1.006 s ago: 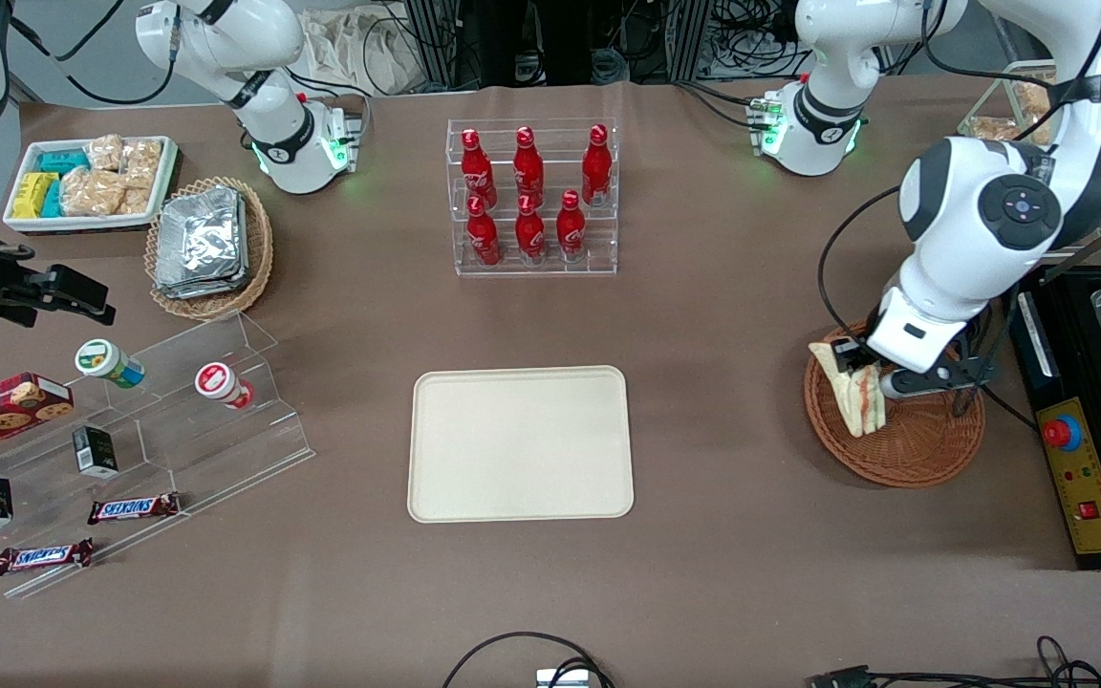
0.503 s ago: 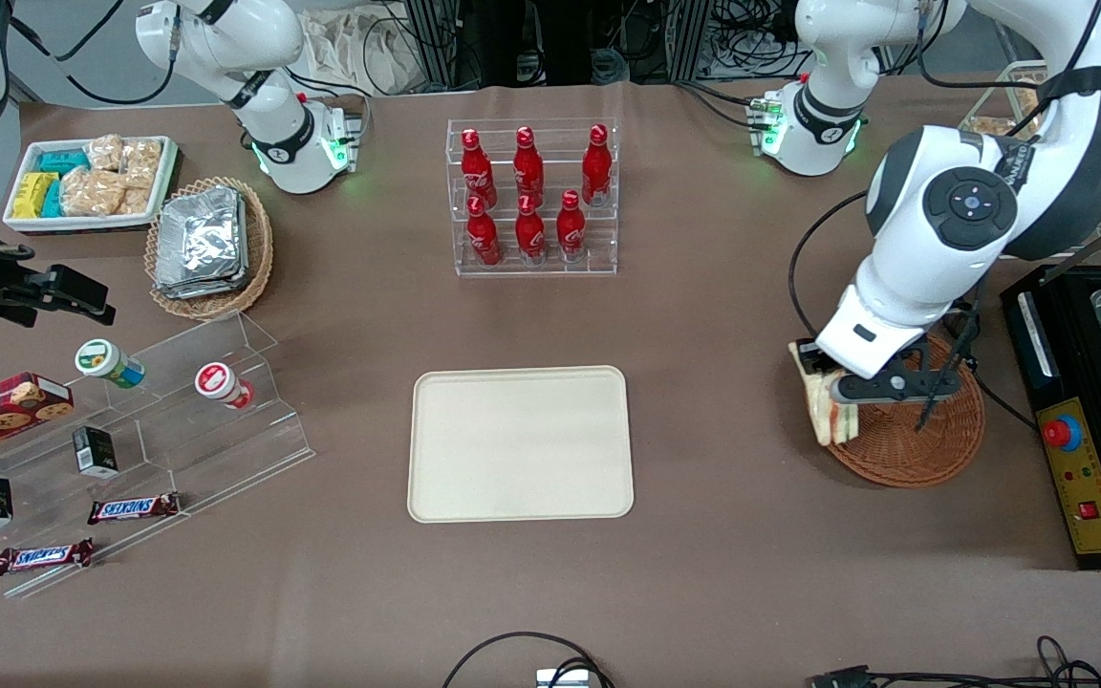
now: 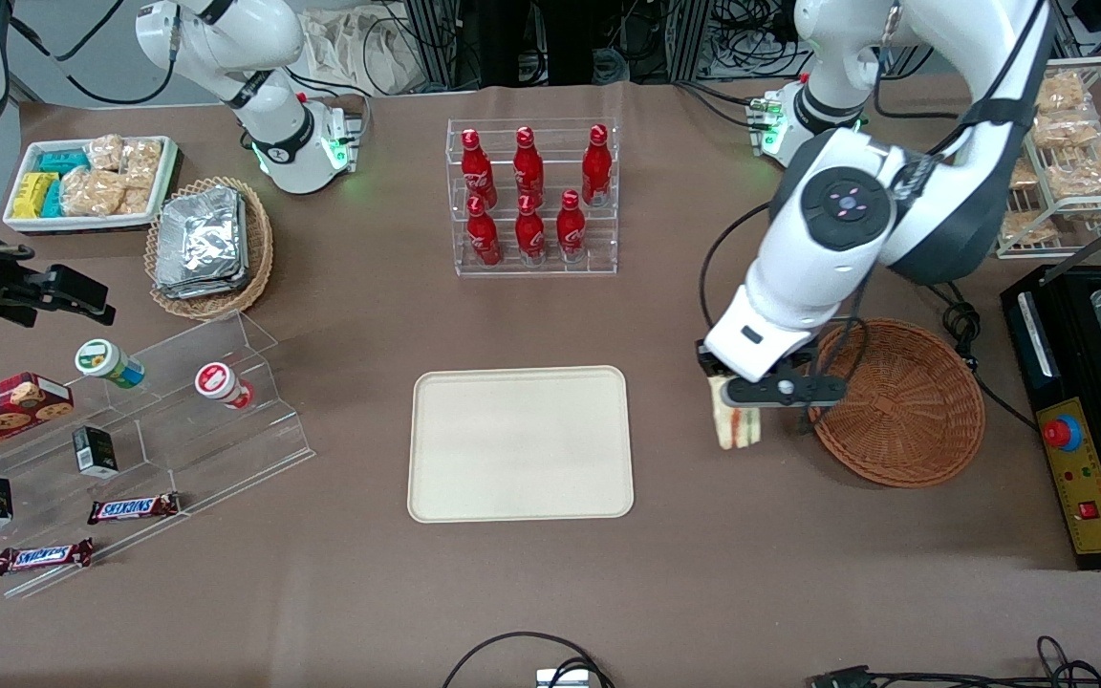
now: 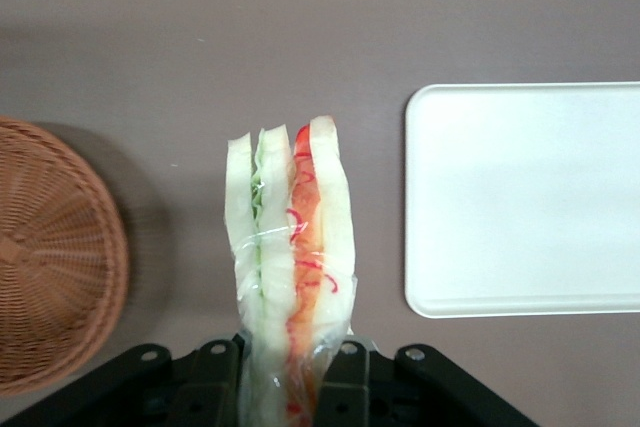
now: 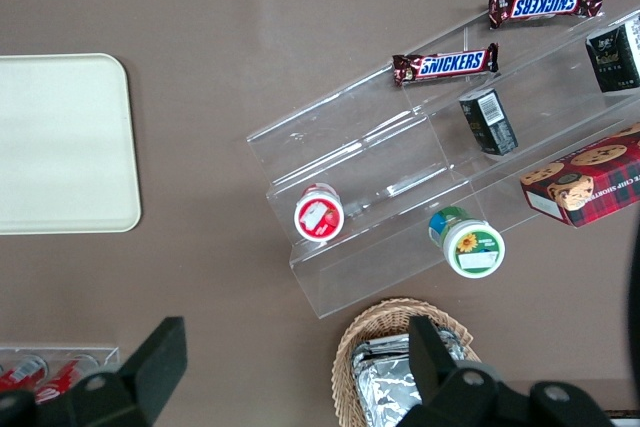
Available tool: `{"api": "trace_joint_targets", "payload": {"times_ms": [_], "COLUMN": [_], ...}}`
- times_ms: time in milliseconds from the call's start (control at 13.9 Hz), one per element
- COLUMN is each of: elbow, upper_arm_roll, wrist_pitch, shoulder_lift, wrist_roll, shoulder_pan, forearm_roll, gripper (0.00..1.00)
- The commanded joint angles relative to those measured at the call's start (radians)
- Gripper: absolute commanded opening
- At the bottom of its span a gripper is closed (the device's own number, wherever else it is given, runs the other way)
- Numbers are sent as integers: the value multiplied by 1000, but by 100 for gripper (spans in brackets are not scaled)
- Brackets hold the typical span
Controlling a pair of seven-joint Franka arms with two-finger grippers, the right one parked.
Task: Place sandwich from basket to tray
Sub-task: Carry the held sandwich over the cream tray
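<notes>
The tray (image 3: 520, 444) is lying mid-worktop, bare, while the basket (image 3: 899, 401) is sitting empty toward the working arm's edge. Between them, above the worktop, the gripper (image 3: 737, 401) is clamping the sandwich (image 3: 737, 425); carry step, next calling for travel over the tray, lowering, release.

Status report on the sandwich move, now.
Gripper shut on sandwich, carried above bare table. Sandwich out of basket, between basket and tray, not yet over tray. Nothing in the way.
</notes>
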Motion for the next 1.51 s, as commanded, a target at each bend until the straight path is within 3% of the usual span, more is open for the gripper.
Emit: {"api": "trace_joint_targets", "payload": {"times_ms": [0, 216, 503, 934, 1437], "elbow": [93, 179, 207, 207, 219], "upper_arm_roll": [-1, 1, 2, 4, 4], "wrist_pitch": [-26, -23, 61, 148, 221], "shoulder_lift": [72, 154, 271, 349, 477], "wrist_roll": [-25, -81, -233, -239, -244], "shoulder_pan": [-50, -120, -203, -243, -283], "forearm_roll": [17, 38, 176, 190, 295], "gripper": [10, 10, 11, 11, 13]}}
